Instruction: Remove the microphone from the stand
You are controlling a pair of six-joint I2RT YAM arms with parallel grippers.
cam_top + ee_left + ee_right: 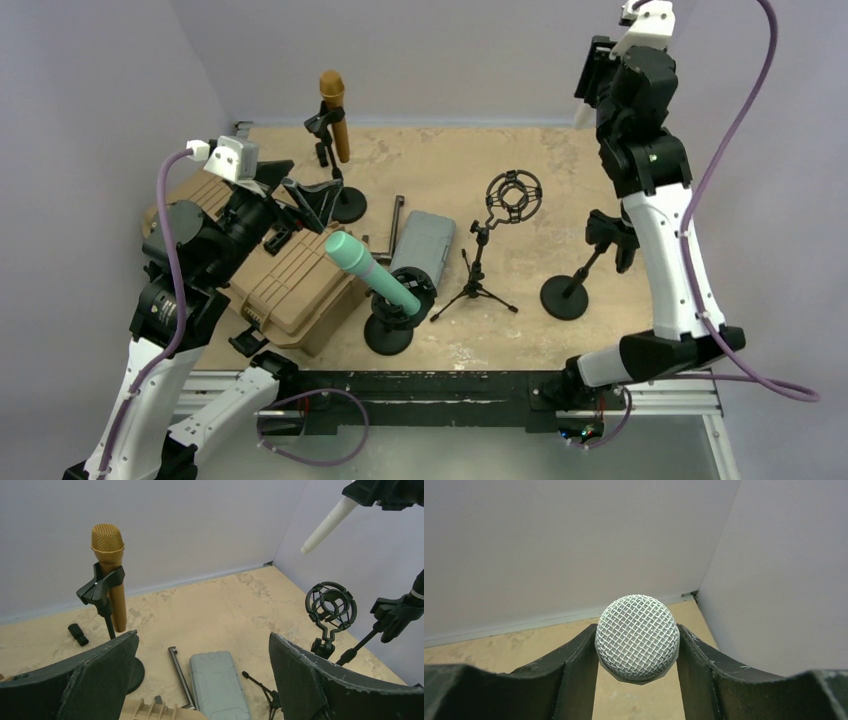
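One microphone (637, 639) is already out of its stand. My right gripper (636, 632) is raised high at the far right corner, with its fingers pressed against either side of the mesh head. The left wrist view shows the white handle (325, 525) jutting down from it in open air. Another stand (585, 272) sits below on the table (560, 170), a black microphone in its clip. My left gripper (202, 637) hangs spread wide over the tan case (290, 290), holding nothing.

I judge that what's left is setting the microphone down safely. The hold is on rounded mesh, which could slip, so I'd keep the squeeze constant and move slowly without swinging the handle. I'd bring it down clear of the clip and the shock mount (514, 197), then rest the handle on bare tabletop before letting the fingers part.
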